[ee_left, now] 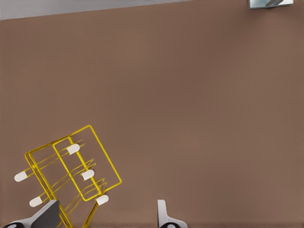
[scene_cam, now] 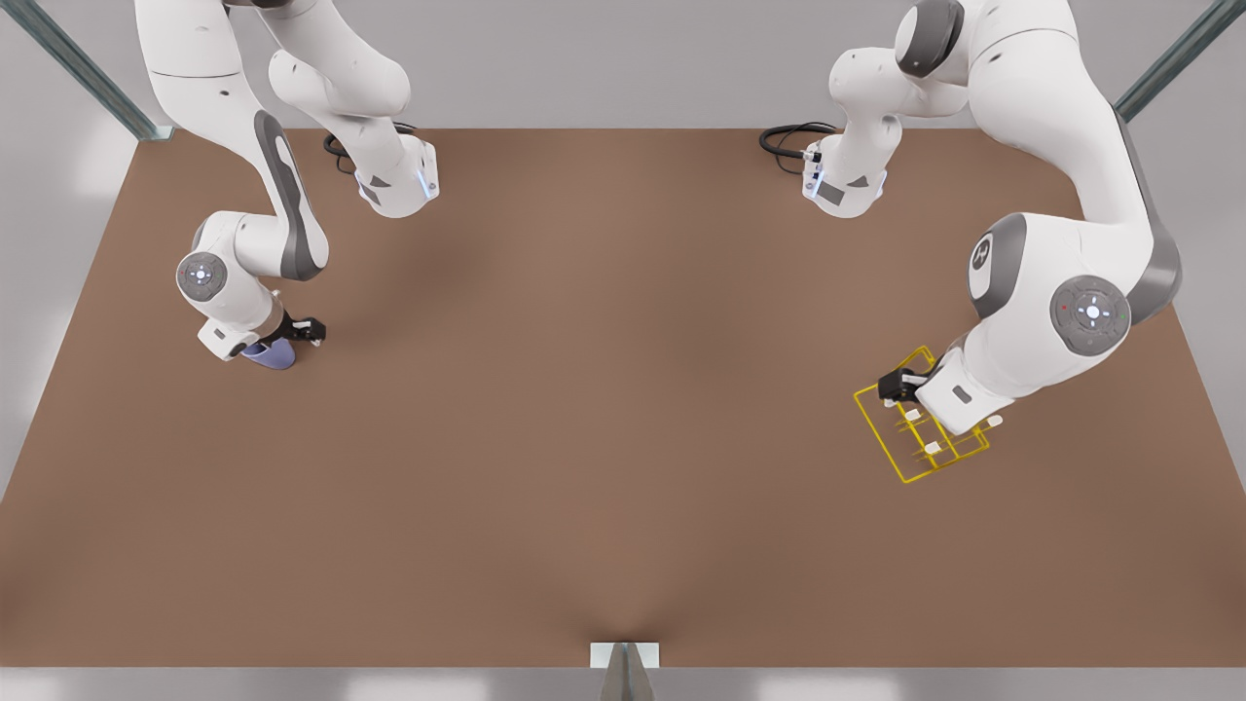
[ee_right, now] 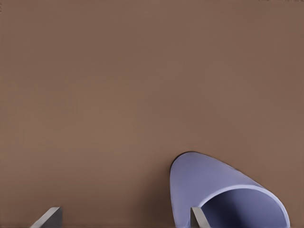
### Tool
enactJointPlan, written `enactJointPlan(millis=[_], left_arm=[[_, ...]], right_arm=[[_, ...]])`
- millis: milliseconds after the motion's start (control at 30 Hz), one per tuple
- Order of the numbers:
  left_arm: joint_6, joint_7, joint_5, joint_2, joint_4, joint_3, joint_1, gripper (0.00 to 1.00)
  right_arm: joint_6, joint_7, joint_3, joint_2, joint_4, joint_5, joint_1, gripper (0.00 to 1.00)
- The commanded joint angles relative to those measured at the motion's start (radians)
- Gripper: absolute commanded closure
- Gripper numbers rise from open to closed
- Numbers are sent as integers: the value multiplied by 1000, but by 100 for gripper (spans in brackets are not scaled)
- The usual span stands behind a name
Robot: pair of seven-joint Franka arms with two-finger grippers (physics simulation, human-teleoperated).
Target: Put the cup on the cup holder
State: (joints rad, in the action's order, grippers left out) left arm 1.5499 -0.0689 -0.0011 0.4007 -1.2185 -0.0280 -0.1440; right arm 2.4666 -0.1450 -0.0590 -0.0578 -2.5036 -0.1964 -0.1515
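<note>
Reaching for the cup: that is my read of the step, with the lift not yet made.
Cup: the cup stands upright on the brown table at the front view's left; in the right wrist view the cup shows its open mouth toward the camera.
Right gripper: my right gripper sits down at the cup, fingers parted, 1 fingertip at the rim and the other well off to the side; nothing clamped.
Advice: I would centre the wall between both pads before closing, since a tapered wall could squirt out.
Cup holder: the cup holder stands well apart, at the front view's right.
Left gripper: my left gripper is spread around the yellow frame, not clenched.
</note>
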Motion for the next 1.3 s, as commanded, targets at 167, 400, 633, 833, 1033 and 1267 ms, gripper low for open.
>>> enactJointPlan(millis=[167,400,633,833,1033,1267], left_arm=[[-2,0,0,-2,0,-1,1,0],[-2,-2,-2,0,0,-1,0,0],[-2,-2,-3,-2,0,-3,0,0],[-2,-3,-5,-2,0,-3,0,0],[-1,-2,-7,-2,0,-3,0,0],[4,-3,-8,3,0,-3,0,0]], right_arm=[[-23,-48,1,29,-1,2,-8,0],[9,-77,1,33,-44,2,-45,0],[23,-146,-4,23,-40,-12,-86,0],[58,-150,-5,-8,-40,-34,-88,3],[60,-145,-5,-16,-38,-75,-89,34],[58,-151,-5,-22,-44,-78,-91,57]])
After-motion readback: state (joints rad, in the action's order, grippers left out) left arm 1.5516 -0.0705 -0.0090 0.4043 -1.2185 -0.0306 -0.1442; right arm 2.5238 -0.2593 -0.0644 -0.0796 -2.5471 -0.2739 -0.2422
